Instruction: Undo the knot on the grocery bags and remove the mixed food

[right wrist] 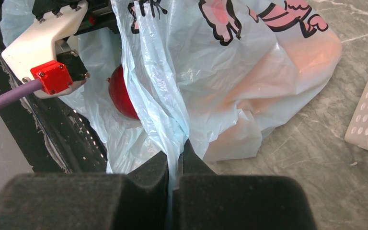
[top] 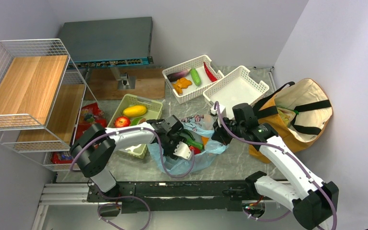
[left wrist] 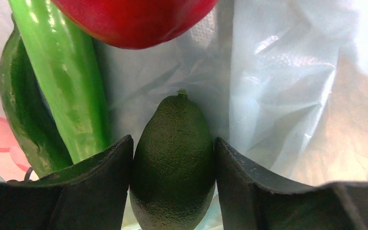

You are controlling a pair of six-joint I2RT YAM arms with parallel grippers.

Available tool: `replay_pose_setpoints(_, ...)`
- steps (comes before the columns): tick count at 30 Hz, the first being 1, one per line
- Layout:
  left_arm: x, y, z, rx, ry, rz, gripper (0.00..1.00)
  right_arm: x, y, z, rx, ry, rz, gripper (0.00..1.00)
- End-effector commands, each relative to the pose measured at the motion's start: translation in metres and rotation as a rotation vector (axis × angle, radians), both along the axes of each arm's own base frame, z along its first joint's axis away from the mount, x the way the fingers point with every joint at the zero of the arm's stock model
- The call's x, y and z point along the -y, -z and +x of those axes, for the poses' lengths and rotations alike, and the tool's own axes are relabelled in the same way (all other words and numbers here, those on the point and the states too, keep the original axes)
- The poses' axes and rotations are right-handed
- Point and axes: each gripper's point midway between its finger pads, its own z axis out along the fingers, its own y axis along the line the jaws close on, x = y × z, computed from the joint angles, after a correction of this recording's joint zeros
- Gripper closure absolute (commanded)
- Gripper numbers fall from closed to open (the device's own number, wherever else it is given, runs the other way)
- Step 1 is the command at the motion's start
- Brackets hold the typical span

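The light-blue plastic grocery bag (top: 191,160) lies open between my arms. My left gripper (top: 188,143) reaches inside it. In the left wrist view that gripper (left wrist: 173,140) is closing on a dark avocado (left wrist: 172,158), a finger at each side. A long green pepper (left wrist: 72,81), a darker cucumber (left wrist: 21,120) and a red fruit (left wrist: 134,19) lie beside it. My right gripper (right wrist: 175,153) is shut on a bunched strip of the bag's rim (right wrist: 165,100), holding it up. Something orange (right wrist: 287,52) shows through the plastic. The mustard canvas tote (top: 311,103) lies open at the right.
A green basket (top: 146,108) at the left holds a mango (top: 134,110) and an apple (top: 121,121). A white basket (top: 191,91) with vegetables and an empty white basket (top: 237,88) stand behind the bag. A wire shelf (top: 28,91) fills the left side.
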Motion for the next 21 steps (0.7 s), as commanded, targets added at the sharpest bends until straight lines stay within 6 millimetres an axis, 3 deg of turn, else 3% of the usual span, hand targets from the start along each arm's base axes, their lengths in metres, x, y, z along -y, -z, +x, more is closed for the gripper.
replay_pose_setpoints(1, 0.001, -0.001, -0.003, -0.014, 0.031, 0.028, 0.4, -0.004, -0.008, 0.003, 0.03, -0.019, 0.021, 1.0)
replay_pose_setpoints(3, 0.012, -0.017, -0.009, -0.02, 0.048, -0.017, 0.62, -0.004, -0.006, 0.003, 0.028, -0.033, 0.016, 1.0)
replay_pose_setpoints(5, 0.036, -0.065, -0.018, -0.058, 0.016, -0.176, 0.78, -0.003, -0.005, 0.002, 0.034, -0.049, 0.004, 1.0)
replay_pose_setpoints(9, 0.063, -0.193, -0.031, -0.14, -0.058, -0.565, 0.83, 0.004, -0.002, 0.003, 0.111, -0.088, -0.042, 1.0)
replay_pose_setpoints(11, 0.055, -0.247, -0.025, -0.132, -0.132, -0.728, 0.83, 0.006, -0.003, 0.002, 0.154, -0.125, -0.059, 1.0)
replay_pose_setpoints(13, 0.037, -0.287, -0.003, -0.102, -0.271, -0.872, 0.83, 0.009, -0.005, 0.001, 0.196, -0.156, -0.075, 1.0)
replay_pose_setpoints(15, 0.009, -0.301, 0.022, -0.055, -0.411, -0.916, 0.82, 0.011, -0.007, -0.002, 0.243, -0.189, -0.086, 1.0)
replay_pose_setpoints(16, -0.007, -0.295, 0.033, -0.029, -0.474, -0.892, 0.82, 0.012, -0.007, -0.006, 0.26, -0.215, -0.095, 1.0)
replay_pose_setpoints(21, -0.105, -0.225, 0.076, 0.07, -0.846, -0.751, 0.82, 0.017, 0.007, -0.03, 0.302, -0.376, -0.19, 1.0)
